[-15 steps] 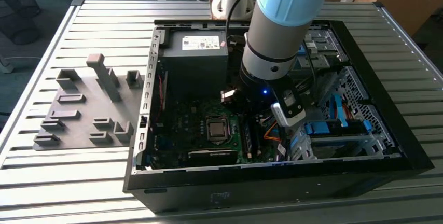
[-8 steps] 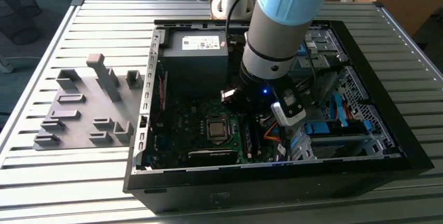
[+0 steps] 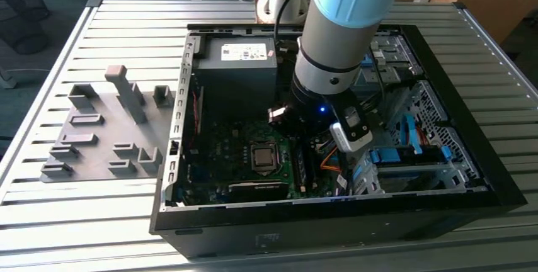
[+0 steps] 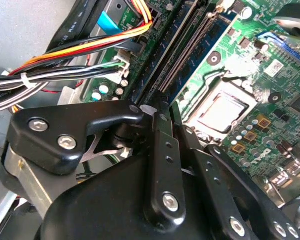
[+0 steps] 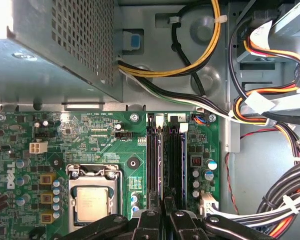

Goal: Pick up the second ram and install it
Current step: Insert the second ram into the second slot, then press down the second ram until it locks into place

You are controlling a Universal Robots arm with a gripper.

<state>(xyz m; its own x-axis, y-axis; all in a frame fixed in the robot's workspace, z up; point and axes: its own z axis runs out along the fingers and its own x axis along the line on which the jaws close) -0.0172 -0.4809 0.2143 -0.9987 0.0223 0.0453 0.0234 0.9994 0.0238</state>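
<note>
Over motherboard (image 5: 90,135) memory slots (image 5: 164,160) | jaws (image 5: 162,212) closed together | grasped item: cannot tell

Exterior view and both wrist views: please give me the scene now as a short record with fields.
arm: reaches down into the open computer case
end effector: just above the four memory slots
processor socket: beside the slots, chip bare
grey holder tray: on the slatted table, at the exterior view's left of the case
</note>
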